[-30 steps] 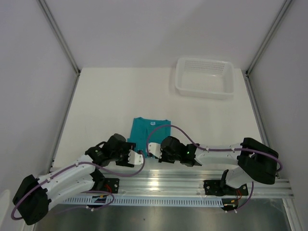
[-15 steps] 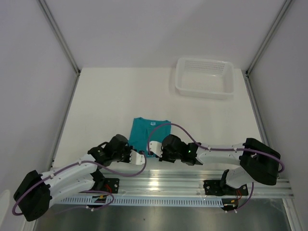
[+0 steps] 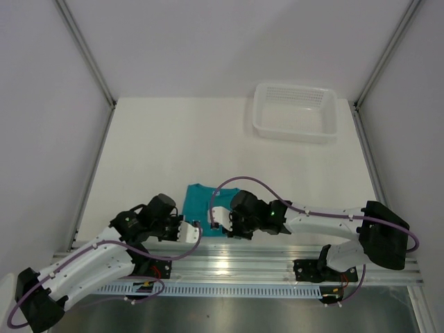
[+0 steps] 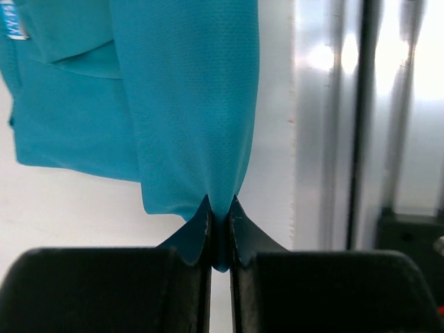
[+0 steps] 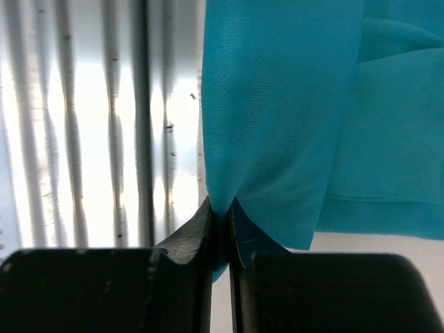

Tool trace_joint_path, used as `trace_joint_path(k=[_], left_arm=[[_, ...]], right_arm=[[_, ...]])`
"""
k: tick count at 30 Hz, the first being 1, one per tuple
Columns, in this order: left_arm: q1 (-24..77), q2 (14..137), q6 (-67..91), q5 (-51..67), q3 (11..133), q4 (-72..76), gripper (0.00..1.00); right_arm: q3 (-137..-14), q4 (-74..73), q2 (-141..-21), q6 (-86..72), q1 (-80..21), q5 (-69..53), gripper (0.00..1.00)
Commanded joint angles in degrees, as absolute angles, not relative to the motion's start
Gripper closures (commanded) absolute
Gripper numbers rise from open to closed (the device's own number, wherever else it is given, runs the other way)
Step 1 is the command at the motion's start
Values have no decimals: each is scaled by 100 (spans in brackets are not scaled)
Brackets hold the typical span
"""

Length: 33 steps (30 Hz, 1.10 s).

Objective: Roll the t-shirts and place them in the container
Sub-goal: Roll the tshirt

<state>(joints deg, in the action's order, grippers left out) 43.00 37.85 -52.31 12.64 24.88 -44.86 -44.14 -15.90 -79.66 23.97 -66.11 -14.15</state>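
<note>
The white table (image 3: 173,146) carries everything, with a ribbed aluminium rail (image 3: 263,260) along its near edge. The white perforated basket (image 3: 295,132) sits at the far right, well apart from both arms, its mesh floor in plain sight. The teal t-shirt (image 3: 199,199) lies near the rail (from above, the two wrists cover its near hem). The left gripper (image 4: 220,239) and right gripper (image 5: 220,232) each pinch a fold of its edge tightly. A small white neck label (image 4: 12,26) peeks out in the left wrist view.
</note>
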Motion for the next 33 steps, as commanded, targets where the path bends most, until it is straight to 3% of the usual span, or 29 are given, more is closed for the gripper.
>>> trace_joint_path(k=[1, 16, 28, 33], left_arm=[[4324, 3902, -5115, 1652, 2786, -5501, 95], [4280, 4130, -5221, 2373, 3498, -6047, 94], [2962, 5668, -5836, 3094, 3920, -5661, 89], [2787, 6169, -5906, 3146, 4017, -5564, 85]], right_arm=[[-4728, -2451, -7998, 2329, -6688, -2039, 100], [-5185, -3050, -8199, 2610, -6241, -3154, 99], [-5914, -3550, -9342, 2997, -5195, -3972, 95], [-6038, -3595, -9624, 3076, -4984, -4034, 84]])
